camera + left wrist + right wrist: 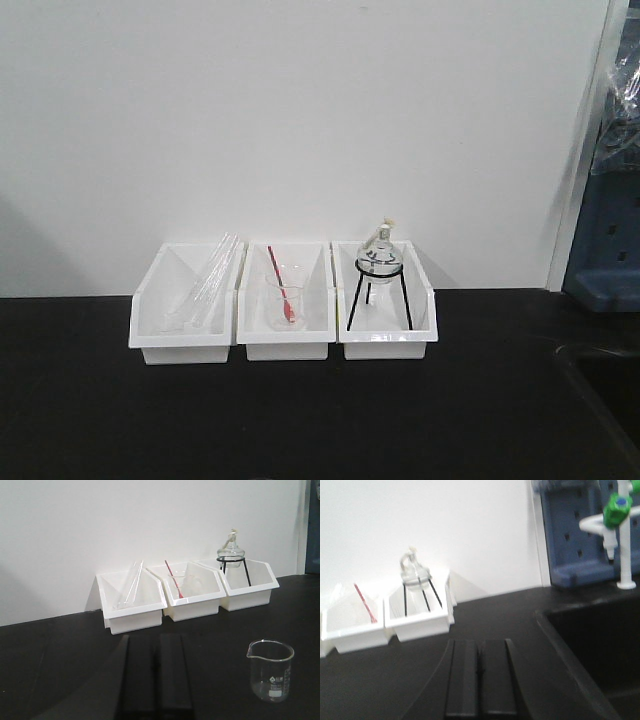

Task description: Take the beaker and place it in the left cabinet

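Observation:
The beaker (270, 672), small clear glass with a pour spout and white printed marks, stands upright on the black counter (50, 650) at the lower right of the left wrist view. My left gripper (156, 638) is shut and empty, well above the counter, to the left of the beaker and apart from it. My right gripper (479, 641) is shut and empty over the counter, next to the sink's edge. The left cabinet is out of view. The front view shows neither gripper nor the beaker.
Three white bins stand against the white wall: glass tubes in the left bin (185, 320), a beaker with a red rod (284, 300) in the middle one, a stoppered flask on a black tripod (380, 265) in the right one. A sink (590, 650), a green-knobbed tap (619, 510) and a blue rack (572, 535) are at right.

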